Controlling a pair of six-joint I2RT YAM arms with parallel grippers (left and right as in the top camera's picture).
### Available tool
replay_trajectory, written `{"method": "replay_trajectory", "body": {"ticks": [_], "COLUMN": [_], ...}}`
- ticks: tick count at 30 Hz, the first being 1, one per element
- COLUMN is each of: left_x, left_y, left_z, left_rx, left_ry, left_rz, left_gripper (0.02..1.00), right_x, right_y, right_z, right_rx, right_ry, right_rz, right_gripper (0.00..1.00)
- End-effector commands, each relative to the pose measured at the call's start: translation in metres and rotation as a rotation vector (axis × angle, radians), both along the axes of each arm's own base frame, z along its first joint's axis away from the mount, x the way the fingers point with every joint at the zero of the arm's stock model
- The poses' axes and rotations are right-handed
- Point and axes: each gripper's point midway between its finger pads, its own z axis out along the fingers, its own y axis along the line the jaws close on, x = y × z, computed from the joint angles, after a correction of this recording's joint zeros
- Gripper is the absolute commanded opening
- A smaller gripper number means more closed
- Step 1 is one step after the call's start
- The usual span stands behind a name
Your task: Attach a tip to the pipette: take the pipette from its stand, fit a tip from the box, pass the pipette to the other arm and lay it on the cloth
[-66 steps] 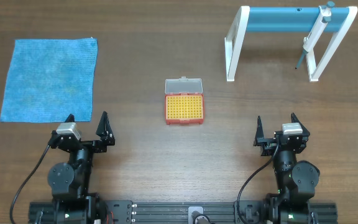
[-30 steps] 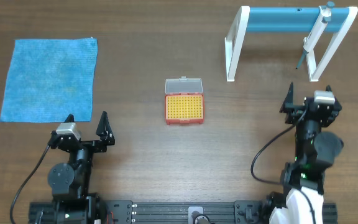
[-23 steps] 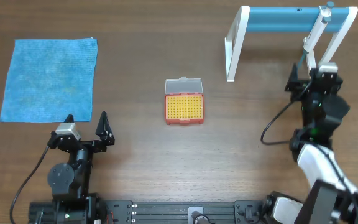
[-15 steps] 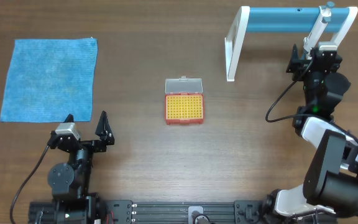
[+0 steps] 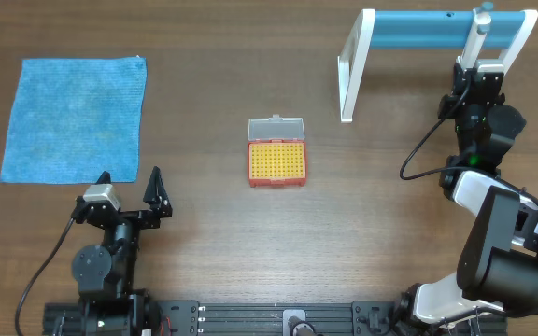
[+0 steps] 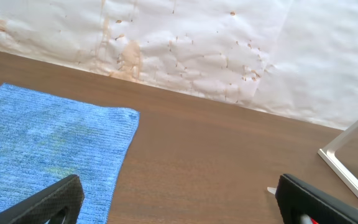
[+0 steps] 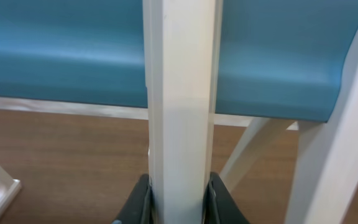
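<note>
"Where was the pipette (image 7: 179, 112) at that point?"

"Hanging on the stand (image 5: 418, 30), its white shaft upright between the fingers of the right gripper (image 7: 178, 202). Both fingers lay against the shaft's sides, so I'd call it clamped on the pipette, with the stand's blue crossbar (image 7: 61, 56) directly beyond it."

"And the other arm?"

"The left gripper (image 5: 129, 187) sat low near its own base, jaws spread wide and nothing in them. The blue cloth (image 5: 75, 119) lay ahead of it, off toward its left."

"So the step was lifting the pipette off?"

"I judged so, since nothing was off the stand yet. To do it well, the gripper needed to rise first (the pipette's top looked hooked over the crossbar, as far as I could tell) and only then draw back toward its own base. Dragging straight back would likely have tugged the whole stand along, and it looked light."

"Anything close by to mind?"

"The stand's white leg (image 7: 325, 137) stood just beside the shaft, to one side of the gripper, so the lift wanted to stay straight, without swinging. A firm, centred squeeze mattered too. The shaft looked smooth, and the same hold would have to press it down into a tip."

"Where were the tips?"

"In the open orange tip box (image 5: 276, 161), well apart from the right gripper, over toward the left arm's side."
</note>
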Motion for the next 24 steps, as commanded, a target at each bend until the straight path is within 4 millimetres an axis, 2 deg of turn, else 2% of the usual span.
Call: {"method": "replay_trajectory", "body": {"ticks": [1, 6, 11, 13, 14, 16, 17, 19, 21, 22, 23, 24], "left_x": [0.000, 0.000, 0.000, 0.000, 0.000, 0.000, 0.000, 0.000, 0.000, 0.000, 0.000, 0.000], "left_y": [0.000, 0.000, 0.000, 0.000, 0.000, 0.000, 0.000, 0.000, 0.000, 0.000, 0.000, 0.000], "left_z": [-0.002, -0.002, -0.002, -0.002, -0.002, -0.002, -0.002, -0.002, -0.002, -0.002, -0.002, -0.002], "left_rx": [-0.006, -0.005, -0.005, -0.005, -0.006, -0.005, -0.005, -0.006, -0.005, -0.005, -0.005, -0.005], "left_ry": [0.004, 0.003, 0.003, 0.003, 0.004, 0.003, 0.003, 0.004, 0.003, 0.003, 0.003, 0.003], "left_rz": [0.001, 0.001, 0.001, 0.001, 0.001, 0.001, 0.001, 0.001, 0.001, 0.001, 0.001, 0.001], "left_gripper": [0.996, 0.996, 0.996, 0.996, 0.996, 0.998, 0.996, 0.996, 0.996, 0.996, 0.996, 0.996], "right_x": [0.005, -0.002, -0.005, -0.021, -0.036, -0.068, -0.085, -0.100, -0.117, -0.118, -0.114, -0.110], "right_y": [0.003, 0.005, 0.006, 0.014, 0.023, 0.066, 0.094, 0.127, 0.167, 0.190, 0.208, 0.235], "right_z": [0.011, 0.037, 0.042, 0.045, 0.051, 0.075, 0.088, 0.092, 0.108, 0.104, 0.087, 0.062], "right_rx": [-0.010, -0.028, -0.029, -0.027, 0.005, -0.005, 0.032, 0.076, 0.074, 0.081, 0.110, 0.153], "right_ry": [-0.034, -0.081, -0.084, -0.090, -0.105, -0.173, -0.212, -0.240, -0.403, -0.422, -0.368, -0.294], "right_rz": [0.019, 0.017, 0.016, 0.022, 0.029, 0.174, 0.269, 0.403, 0.528, 0.599, 0.647, 0.696], "right_gripper": [0.080, 0.080, 0.080, 0.082, 0.080, 0.080, 0.080, 0.080, 0.080, 0.080, 0.080, 0.080]}}
